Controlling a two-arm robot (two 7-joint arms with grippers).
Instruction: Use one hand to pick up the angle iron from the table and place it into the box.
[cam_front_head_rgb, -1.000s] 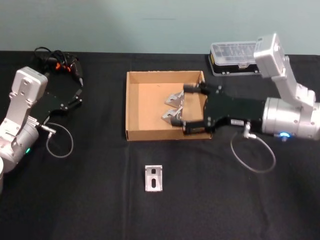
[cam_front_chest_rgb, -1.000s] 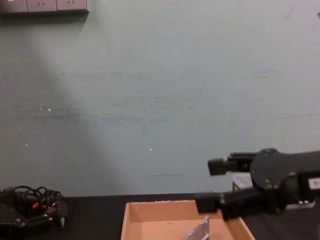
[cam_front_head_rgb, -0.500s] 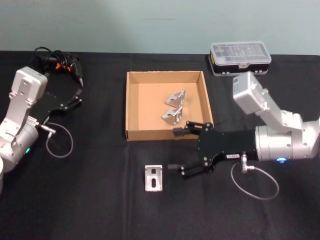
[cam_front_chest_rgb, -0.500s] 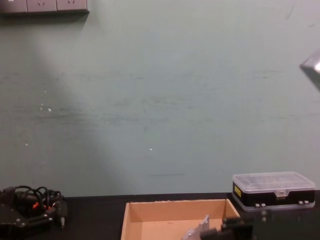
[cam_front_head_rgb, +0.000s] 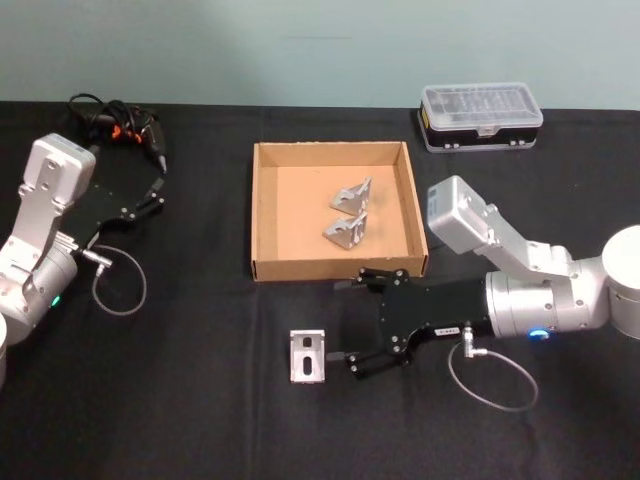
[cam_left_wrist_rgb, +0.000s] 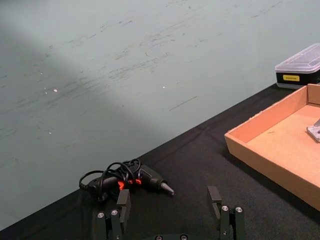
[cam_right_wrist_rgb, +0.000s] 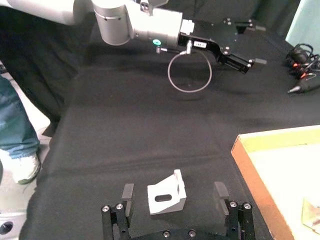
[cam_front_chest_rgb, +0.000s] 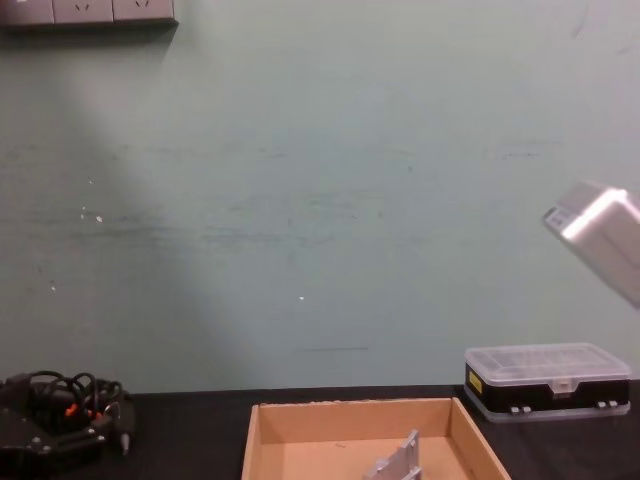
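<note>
angle iron (cam_front_head_rgb: 307, 356) on table (cam_front_head_rgb: 190, 400), two in box (cam_front_head_rgb: 290, 215)

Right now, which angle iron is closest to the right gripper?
The angle iron on the table, before the open right gripper; the other two lie in the box.

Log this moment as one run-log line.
right gripper: jaws open, facing angle iron on table | left gripper: idle at left, jaws open | box: two other irons inside

Clear-lidded black case (cam_front_head_rgb: 481, 117) at back right, corded tool (cam_front_head_rgb: 122, 128) at back left.
</note>
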